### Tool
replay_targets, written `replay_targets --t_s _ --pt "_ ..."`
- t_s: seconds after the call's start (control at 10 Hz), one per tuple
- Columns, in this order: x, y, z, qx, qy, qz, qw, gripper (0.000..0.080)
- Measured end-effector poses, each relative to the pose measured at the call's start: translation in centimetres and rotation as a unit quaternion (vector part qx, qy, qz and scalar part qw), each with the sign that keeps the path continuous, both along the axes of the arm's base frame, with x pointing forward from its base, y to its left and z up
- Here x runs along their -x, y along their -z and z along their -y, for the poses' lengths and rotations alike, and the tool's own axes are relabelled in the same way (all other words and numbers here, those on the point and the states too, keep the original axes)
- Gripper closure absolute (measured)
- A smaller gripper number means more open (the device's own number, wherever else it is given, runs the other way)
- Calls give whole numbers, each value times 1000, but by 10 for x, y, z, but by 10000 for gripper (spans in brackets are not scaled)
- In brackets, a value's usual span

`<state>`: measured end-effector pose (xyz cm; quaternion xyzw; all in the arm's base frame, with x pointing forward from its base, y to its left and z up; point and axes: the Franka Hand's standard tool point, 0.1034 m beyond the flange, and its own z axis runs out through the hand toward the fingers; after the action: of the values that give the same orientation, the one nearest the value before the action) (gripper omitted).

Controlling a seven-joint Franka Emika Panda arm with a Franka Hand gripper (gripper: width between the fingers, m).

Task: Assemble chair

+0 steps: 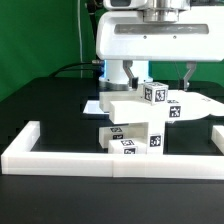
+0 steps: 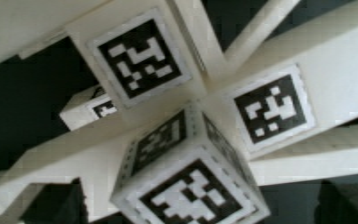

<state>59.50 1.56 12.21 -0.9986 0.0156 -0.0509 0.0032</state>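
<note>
Gripper (image 1: 159,76) status: the two dark fingers (image 1: 189,72) are spread apart, with nothing pinched between them. You will find the gripper hanging directly above the chair pieces (image 1: 150,120), its fingertips close to the topmost tagged block (image 1: 154,93). You cannot tell from either view whether they touch it.

Locate the chair pieces as a stacked white cluster on the black table (image 1: 40,100). The cluster stands inside the white border rail (image 1: 60,150), just behind the rail's front run. One flat piece (image 1: 197,108) reaches out of the stack toward the exterior view's right.

In the wrist view, crossing white bars and blocks fill the picture at close range. Several of their faces carry black-and-white square tags (image 2: 140,55).
</note>
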Motion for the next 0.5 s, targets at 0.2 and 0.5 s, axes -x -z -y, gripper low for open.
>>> replay_targets --t_s 0.2,0.5 --pt "0 0 -1 6 -48 0 999 150" --pt "1 1 2 24 -155 -3 988 150"
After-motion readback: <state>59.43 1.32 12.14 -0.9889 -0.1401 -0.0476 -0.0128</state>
